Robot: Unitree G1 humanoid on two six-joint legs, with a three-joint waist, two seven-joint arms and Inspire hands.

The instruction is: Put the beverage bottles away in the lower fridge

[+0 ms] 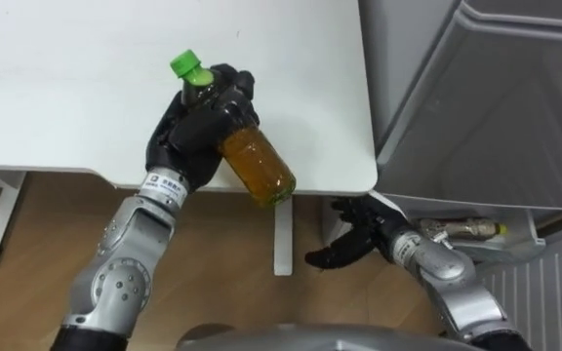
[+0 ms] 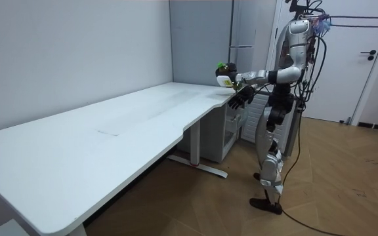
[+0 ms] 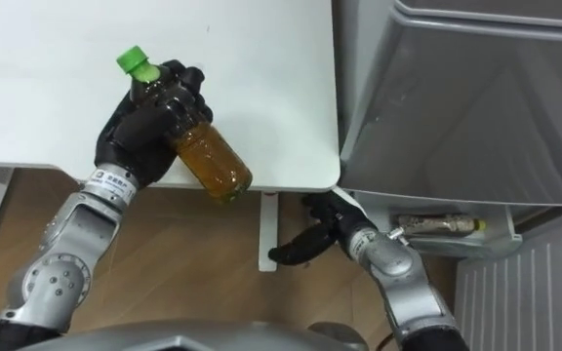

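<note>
1. A grey fridge point(image 1: 496, 107), smooth-panelled and boxy, is standing at the robot's 3 o'clock, close against the corner of the surface point(image 1: 66, 88). At 4 o'clock its lower part is showing a pale shelf point(image 1: 520, 242), where a second drink point(image 1: 461, 229) is lying on its side.
2. The white, matte, round-cornered surface is stretching away toward 10 o'clock, and the robot is standing at its end.
3. The bottle point(image 1: 257, 161), clear rounded plastic filled with amber liquid under a green cap point(image 1: 191, 66), is tilting with its cap toward 11 o'clock. It is being held just over the surface's near edge.
4. The left hand point(image 1: 188, 132) is wrapping its black fingers around the bottle's upper half. The plastic looks slick and the full base heavy, so a firm wrap is likely needed while swinging low toward 4 o'clock, clear of the surface's corner.
5. The right hand point(image 1: 351, 244) is hanging below that corner, beside the lower compartment, with its fingers loosely spread and holding nothing.
</note>
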